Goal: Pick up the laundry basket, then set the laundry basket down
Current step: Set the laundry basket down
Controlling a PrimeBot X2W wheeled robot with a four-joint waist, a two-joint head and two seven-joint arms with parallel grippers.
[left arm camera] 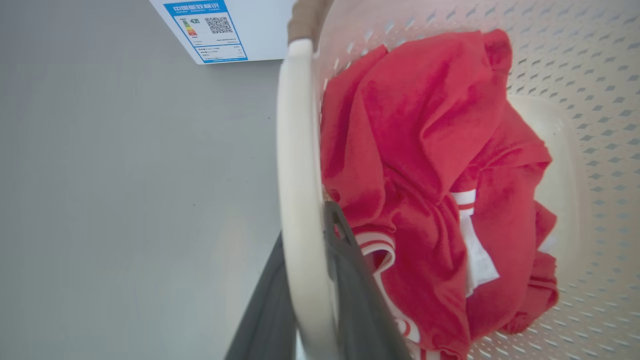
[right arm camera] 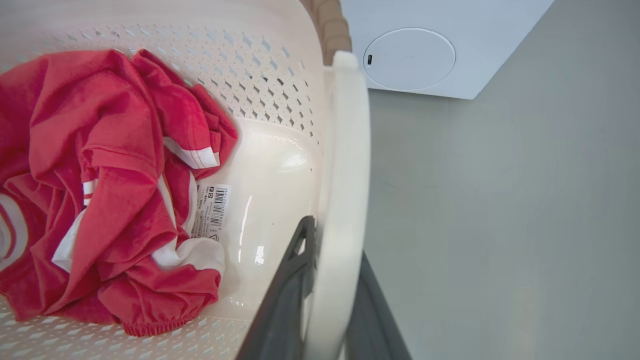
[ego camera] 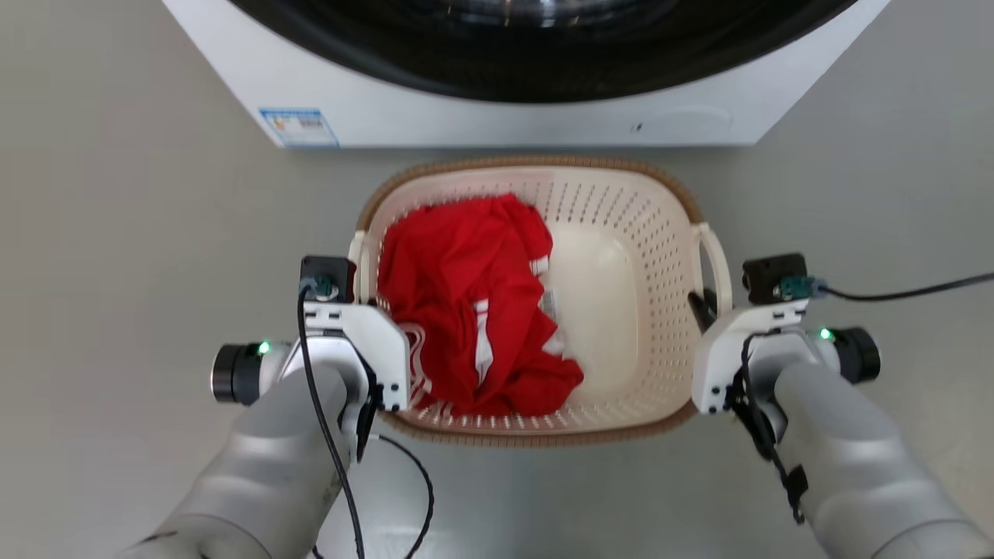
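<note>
Basket: your cream-white perforated plastic laundry basket (ego camera: 621, 225) with the brown woven-look rim sits just in front of the white front-loading washing machine (ego camera: 505, 116), over the grey floor (ego camera: 116, 233). You cannot tell whether it rests on the floor or hangs clear.
Left hand (left arm camera: 305, 230): two dark fingers closed either side of the white left loop handle (left arm camera: 295, 150), gripping it.
Right hand (right arm camera: 335, 240): clamped the same way on the white right loop handle (right arm camera: 347, 150), one finger inside the wall and one outside.
Load: a crumpled red garment with white trim (ego camera: 466, 295) is heaped on the left, and the right half of the bottom is bare.
Risk, tilt: the weight favours your left arm, so uneven arm heights would likely tip the basket that way.
Risk, slip: the handles look smooth, and both grips sit toward the near end of the loops, so the far end may sag or pivot.
Risk, collision: the far rim is near the machine front, and a forward swing could knock it.
Risk, snag: the loose black cable (ego camera: 419, 497) hangs by the near rim and could catch as you move.
</note>
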